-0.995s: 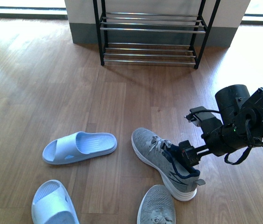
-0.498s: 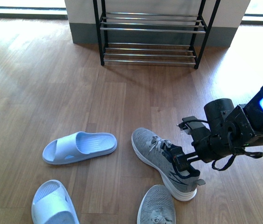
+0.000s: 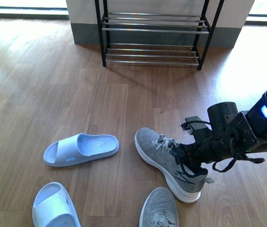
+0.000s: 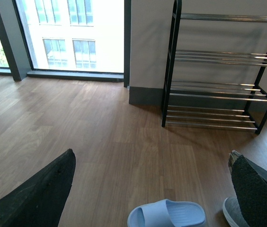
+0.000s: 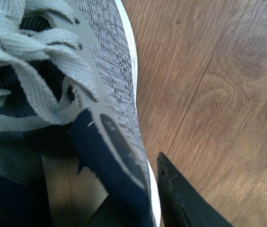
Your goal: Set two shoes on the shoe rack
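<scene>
I find the rack (image 3: pixel 155 35) standing against the wall (image 3: pixel 84 12) at the far end of the wooden floor (image 3: pixel 39 85), directly ahead of the rig, its chrome bars level. One grey sneaker (image 3: pixel 162 156) lies on the floor well short of the rack, right of centre, toe pointing away and to the left, laces loose. The right arm (image 3: pixel 233 135) reaches in from the right and dips into that sneaker's opening near the heel. From the right wrist view, one of the right fingers (image 5: pixel 181 203) sits outside the shoe, just beside the white sole edge, with the navy collar and grey side wall next to it. The pair is clamped on the collar. A second sneaker (image 3: pixel 158 208) lies nearer the rig, cut off by the lower edge of the front view, close to the first one's heel. Two pale blue slippers (image 3: pixel 81 149) lie on the floor to the left, apart from both sneakers. The left fingers (image 4: pixel 39 189) are spread wide and hold nothing, raised above the floor and facing the rack and a window (image 4: pixel 72 33).
</scene>
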You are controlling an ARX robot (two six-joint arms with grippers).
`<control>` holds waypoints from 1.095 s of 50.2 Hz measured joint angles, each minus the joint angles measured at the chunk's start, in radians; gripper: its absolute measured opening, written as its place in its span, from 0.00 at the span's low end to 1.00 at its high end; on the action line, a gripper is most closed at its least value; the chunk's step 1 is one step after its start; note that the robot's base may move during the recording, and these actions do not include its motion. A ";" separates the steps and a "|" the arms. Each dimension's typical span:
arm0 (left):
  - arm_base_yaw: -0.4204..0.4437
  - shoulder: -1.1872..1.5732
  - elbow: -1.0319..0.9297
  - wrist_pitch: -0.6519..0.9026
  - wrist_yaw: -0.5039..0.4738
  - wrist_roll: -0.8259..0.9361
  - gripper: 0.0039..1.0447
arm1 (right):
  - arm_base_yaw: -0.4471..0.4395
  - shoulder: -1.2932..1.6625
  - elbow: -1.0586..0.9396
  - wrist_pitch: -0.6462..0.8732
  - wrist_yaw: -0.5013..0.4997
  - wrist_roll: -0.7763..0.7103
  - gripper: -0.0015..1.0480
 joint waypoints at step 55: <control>0.000 0.000 0.000 0.000 0.000 0.000 0.91 | -0.225 -1.441 -0.906 0.116 -0.089 -0.109 0.02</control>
